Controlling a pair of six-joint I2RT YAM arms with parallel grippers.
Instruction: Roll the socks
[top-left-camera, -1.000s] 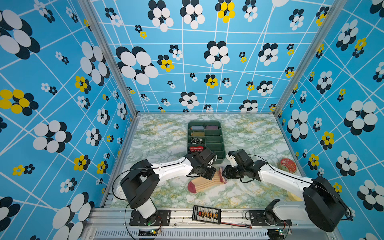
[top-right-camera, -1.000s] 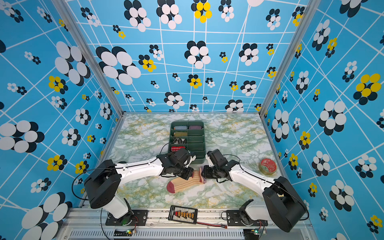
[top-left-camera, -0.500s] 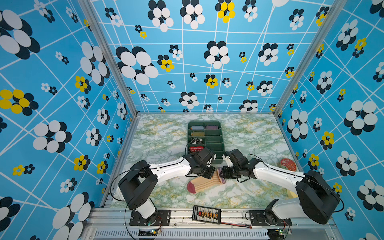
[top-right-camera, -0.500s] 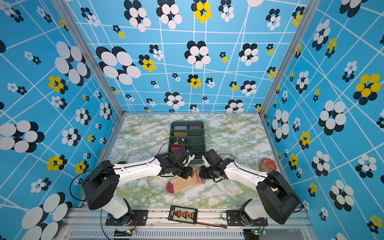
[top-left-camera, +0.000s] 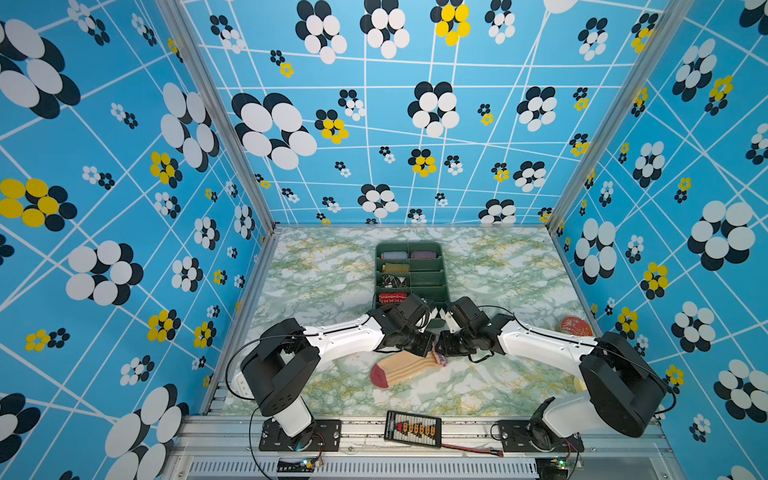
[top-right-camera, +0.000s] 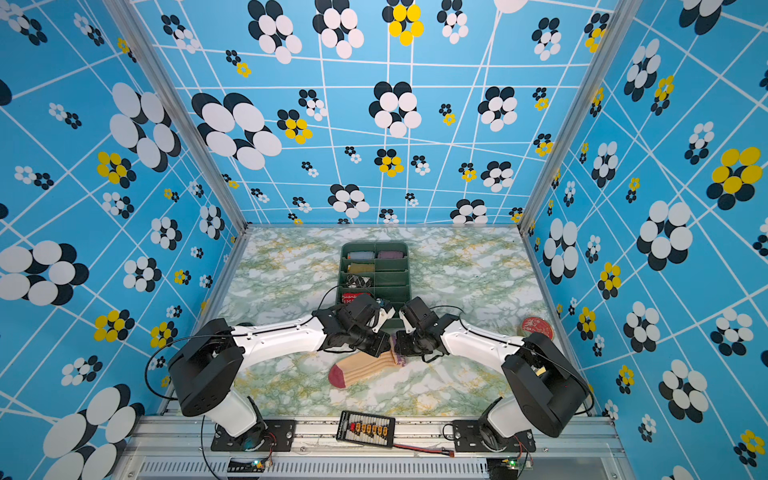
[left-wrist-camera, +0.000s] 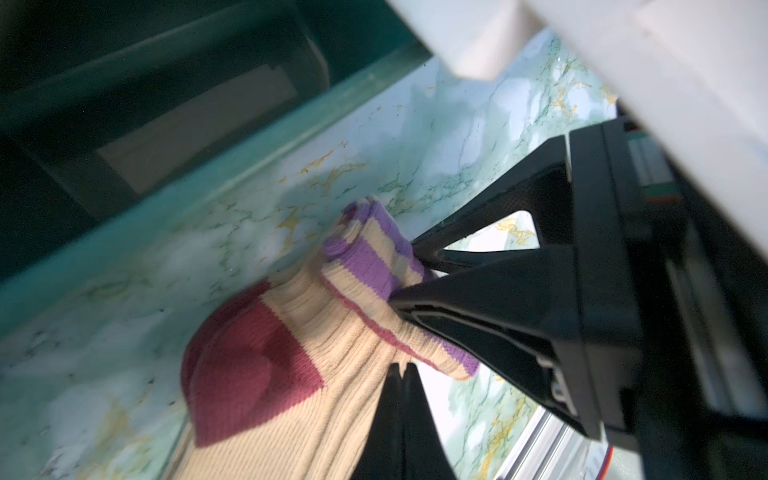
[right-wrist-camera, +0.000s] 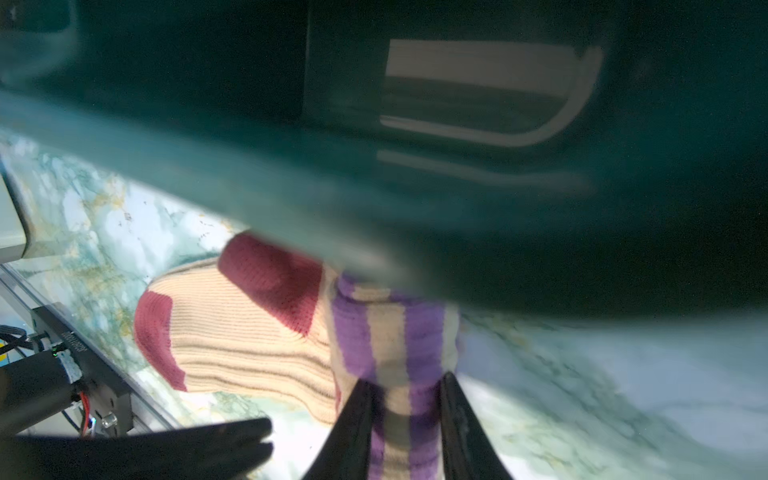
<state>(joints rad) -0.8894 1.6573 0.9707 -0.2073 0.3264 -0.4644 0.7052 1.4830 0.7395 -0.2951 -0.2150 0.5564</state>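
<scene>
Now you see the socks (top-left-camera: 405, 368) lying on the marble table (top-left-camera: 316, 282), just in front of the green tray (top-left-camera: 428, 279). In both top views the dark red toe points toward the left side wall. Your right gripper (right-wrist-camera: 405, 386) is clamped on the purple-striped cuff end, which is folded over onto the cream leg. Your left gripper (left-wrist-camera: 401, 368) has its jaws pressed together with nothing between them. Its tips hover above the cream leg beside the fold.

You'll see a dark green plastic compartment tray (top-left-camera: 428, 279) mid-table holding sock rolls (top-left-camera: 392, 297), a round red disc (top-left-camera: 575, 326) to its right, and a black connector board (top-left-camera: 412, 429) on the silver front rail (top-left-camera: 361, 432).
</scene>
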